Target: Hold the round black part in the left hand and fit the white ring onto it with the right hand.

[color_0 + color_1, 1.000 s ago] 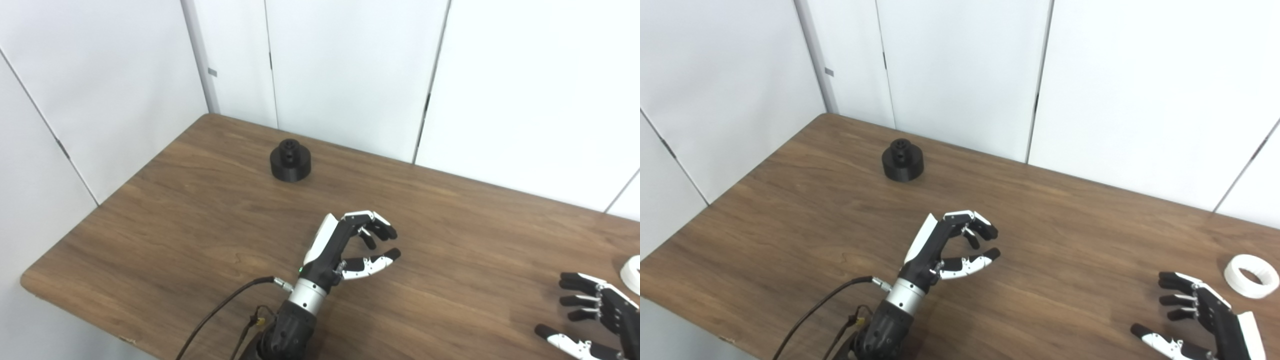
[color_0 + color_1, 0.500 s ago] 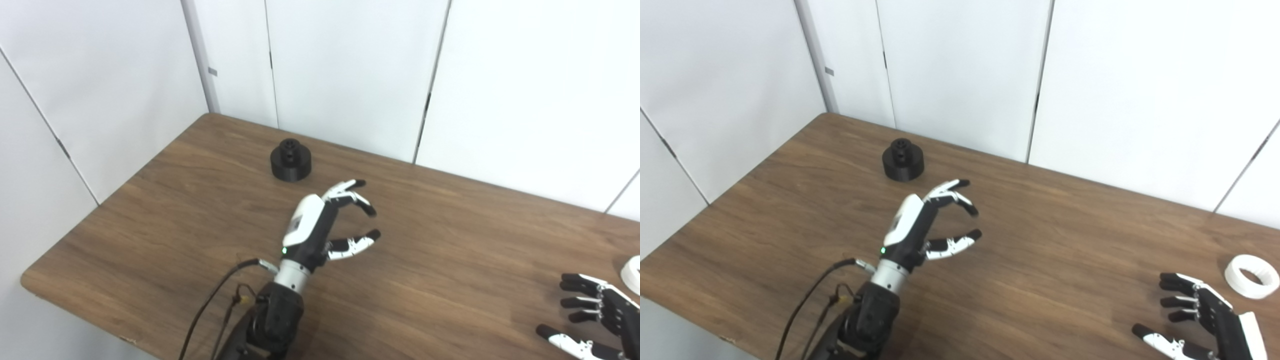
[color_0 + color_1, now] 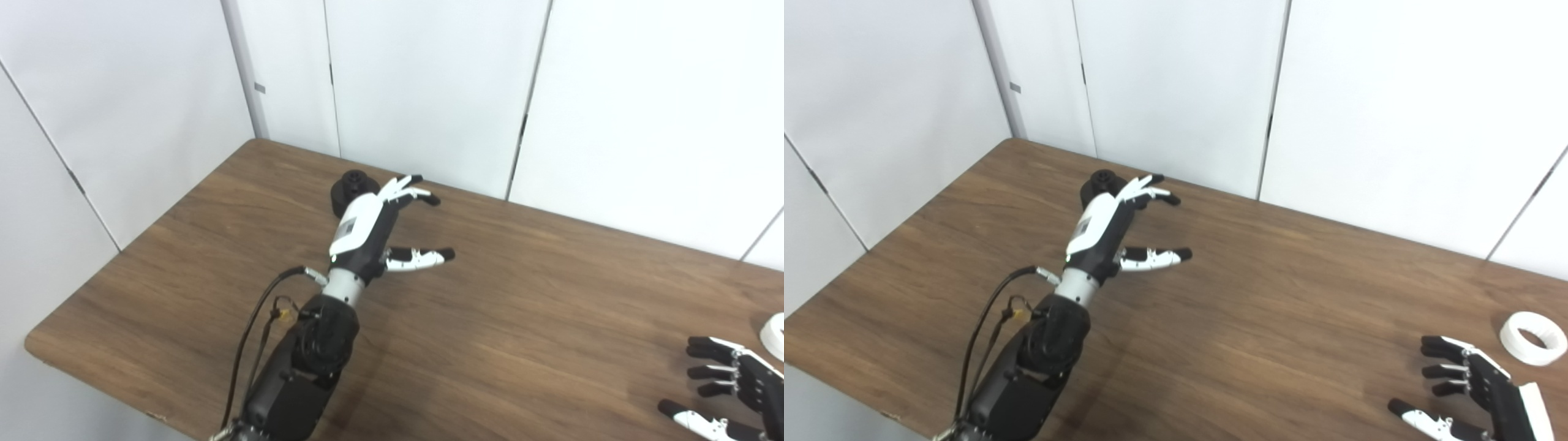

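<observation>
Gap between the left hand [image 3: 367, 229] and the round black part [image 3: 348, 187] is basically the whole story right now: the part sits on the surface [image 3: 520, 294] near the far edge, just to the left of and partly behind the back of that hand, so the palm faces away from it (not ideal for a grab). Its fingers [image 3: 413, 191] are spread wide, reaching past the part toward the wall, thumb sticking out to the right, holding nothing. My guess is the hand has to swing around the part so the fingers can wrap it from the side. The part stands upright, knob on top. The white ring [image 3: 1533, 337] lies flat, well off to the right of the black part, just beyond the right hand [image 3: 1479, 392], which is also spread and empty. So each hand has its own piece nearer, nothing crossed.
</observation>
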Tool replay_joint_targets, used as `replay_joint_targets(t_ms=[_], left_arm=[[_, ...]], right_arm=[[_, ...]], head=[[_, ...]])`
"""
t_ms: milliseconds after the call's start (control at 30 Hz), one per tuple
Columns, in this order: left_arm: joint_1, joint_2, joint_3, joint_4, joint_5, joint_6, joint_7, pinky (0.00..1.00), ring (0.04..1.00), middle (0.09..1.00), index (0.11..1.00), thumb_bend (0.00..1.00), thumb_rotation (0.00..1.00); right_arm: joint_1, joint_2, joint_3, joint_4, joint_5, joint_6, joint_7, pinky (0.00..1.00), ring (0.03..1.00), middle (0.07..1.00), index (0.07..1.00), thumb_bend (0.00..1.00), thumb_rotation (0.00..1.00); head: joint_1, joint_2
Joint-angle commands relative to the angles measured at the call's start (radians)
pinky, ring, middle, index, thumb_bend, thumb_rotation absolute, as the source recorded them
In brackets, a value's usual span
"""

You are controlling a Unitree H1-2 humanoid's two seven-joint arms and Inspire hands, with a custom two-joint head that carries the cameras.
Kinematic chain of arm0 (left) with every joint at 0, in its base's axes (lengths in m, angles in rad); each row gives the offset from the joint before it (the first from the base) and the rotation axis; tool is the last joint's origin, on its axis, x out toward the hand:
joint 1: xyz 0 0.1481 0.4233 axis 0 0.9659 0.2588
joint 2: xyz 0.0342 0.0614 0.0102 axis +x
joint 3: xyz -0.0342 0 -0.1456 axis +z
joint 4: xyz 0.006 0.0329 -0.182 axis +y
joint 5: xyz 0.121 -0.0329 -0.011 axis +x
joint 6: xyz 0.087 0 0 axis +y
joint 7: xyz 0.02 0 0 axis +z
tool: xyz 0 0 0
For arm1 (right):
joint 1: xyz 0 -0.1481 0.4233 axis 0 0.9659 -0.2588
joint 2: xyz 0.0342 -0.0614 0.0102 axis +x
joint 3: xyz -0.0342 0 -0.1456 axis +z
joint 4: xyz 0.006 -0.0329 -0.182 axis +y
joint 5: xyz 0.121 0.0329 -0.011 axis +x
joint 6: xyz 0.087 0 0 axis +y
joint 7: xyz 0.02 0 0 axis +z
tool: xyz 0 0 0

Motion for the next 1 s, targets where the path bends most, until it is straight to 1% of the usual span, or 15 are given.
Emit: replay_joint_targets(t_ms=[0,33,100,200,333,400,467,533,667,800,833,967], left_arm=[[-0.061,0.028,0.013,0.001,0.024,-0.007,0.039,0.78,0.938,0.915,0.688,0.85,0.27],[-0.071,0.034,0.016,0.009,0.028,-0.003,0.044,0.78,0.938,0.917,0.690,0.84,0.27],[-0.089,0.046,0.022,0.028,0.035,-0.003,0.058,0.78,0.931,0.911,0.686,0.84,0.24],[-0.110,0.066,0.025,0.051,0.044,0.009,0.064,0.77,0.923,0.908,0.689,0.83,0.23],[-0.132,0.087,0.029,0.078,0.047,0.030,0.073,0.75,0.921,0.904,0.695,0.84,0.25],[-0.145,0.098,0.032,0.095,0.052,0.040,0.078,0.76,0.919,0.901,0.697,0.85,0.25],[-0.154,0.107,0.034,0.100,0.056,0.060,0.073,0.76,0.925,0.905,0.705,0.85,0.26],[-0.165,0.121,0.035,0.111,0.053,0.066,0.075,0.77,0.931,0.909,0.706,0.85,0.28],[-0.186,0.144,0.032,0.143,0.069,0.077,0.089,0.72,0.926,0.903,0.707,0.86,0.30],[-0.202,0.160,0.031,0.159,0.085,0.127,0.085,0.73,0.932,0.908,0.720,0.87,0.31],[-0.205,0.166,0.030,0.166,0.087,0.134,0.086,0.75,0.940,0.914,0.729,0.87,0.30],[-0.221,0.184,0.026,0.188,0.096,0.169,0.085,0.76,0.947,0.920,0.759,0.87,0.31]], right_arm=[[-0.024,-0.018,-0.015,-0.035,0.016,-0.013,-0.002,0.52,0.612,0.703,0.697,0.68,0.00],[-0.023,-0.020,-0.016,-0.035,0.016,-0.015,-0.001,0.52,0.612,0.703,0.697,0.68,0.00],[-0.022,-0.023,-0.018,-0.035,0.014,-0.019,-0.002,0.52,0.613,0.702,0.696,0.68,0.00],[-0.021,-0.026,-0.019,-0.036,0.013,-0.017,0.000,0.52,0.613,0.702,0.696,0.68,0.00],[-0.020,-0.028,-0.022,-0.038,0.019,-0.015,0.003,0.52,0.612,0.702,0.698,0.68,0.00],[-0.020,-0.029,-0.022,-0.037,0.022,-0.016,0.004,0.52,0.609,0.698,0.696,0.68,0.00],[-0.020,-0.029,-0.022,-0.037,0.022,-0.015,0.005,0.52,0.610,0.699,0.696,0.68,0.00],[-0.021,-0.031,-0.022,-0.035,0.022,-0.021,0.005,0.52,0.609,0.698,0.695,0.68,0.00],[-0.019,-0.031,-0.022,-0.038,0.024,-0.016,0.007,0.52,0.607,0.697,0.695,0.68,0.00],[-0.018,-0.031,-0.021,-0.040,0.024,-0.015,0.003,0.52,0.603,0.696,0.694,0.68,0.00],[-0.017,-0.031,-0.022,-0.037,0.027,-0.021,0.002,0.52,0.602,0.695,0.693,0.68,0.00],[-0.016,-0.034,-0.023,-0.032,0.028,-0.025,0.002,0.52,0.607,0.697,0.694,0.69,0.00]], head=[[0.001,0.001],[0.000,0.003],[0.000,0.003],[0.000,0.004],[0.000,0.005],[0.000,0.005],[-0.001,0.006],[-0.001,0.006],[-0.004,0.006],[-0.012,0.008],[-0.014,0.008],[-0.016,0.009]])
